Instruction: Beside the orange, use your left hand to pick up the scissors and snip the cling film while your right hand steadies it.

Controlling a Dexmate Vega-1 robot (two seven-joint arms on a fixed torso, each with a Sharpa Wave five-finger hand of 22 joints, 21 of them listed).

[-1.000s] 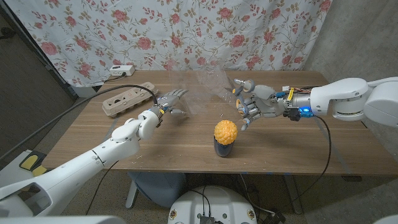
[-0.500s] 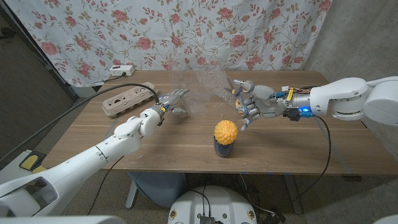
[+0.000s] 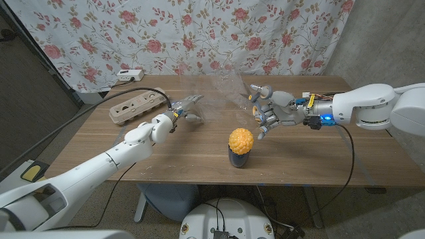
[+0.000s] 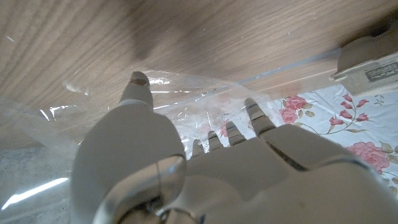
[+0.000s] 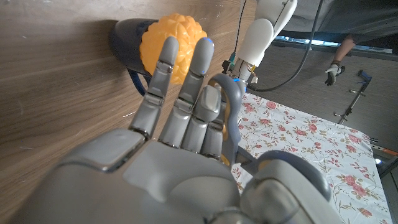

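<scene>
Front middle: blocked by the orange (image 3: pixel 241 140) on its dark holder (image 3: pixel 238 159).
Far middle: crossed by the cling film (image 3: pixel 222 89).
Far left: taken up by the egg carton (image 3: pixel 136 104).
Near left and near right: bare worktop (image 3: pixel 312 156) is left open.

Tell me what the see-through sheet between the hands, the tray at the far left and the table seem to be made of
The sheet looks like thin clear plastic film: glossy, wrinkled, with the floral cloth showing through it. The tray looks like moulded paper pulp, matt beige with cupped hollows, probably an egg carton. The table shows brown wood grain, smooth and matt; solid wood or veneer cannot be told.
</scene>
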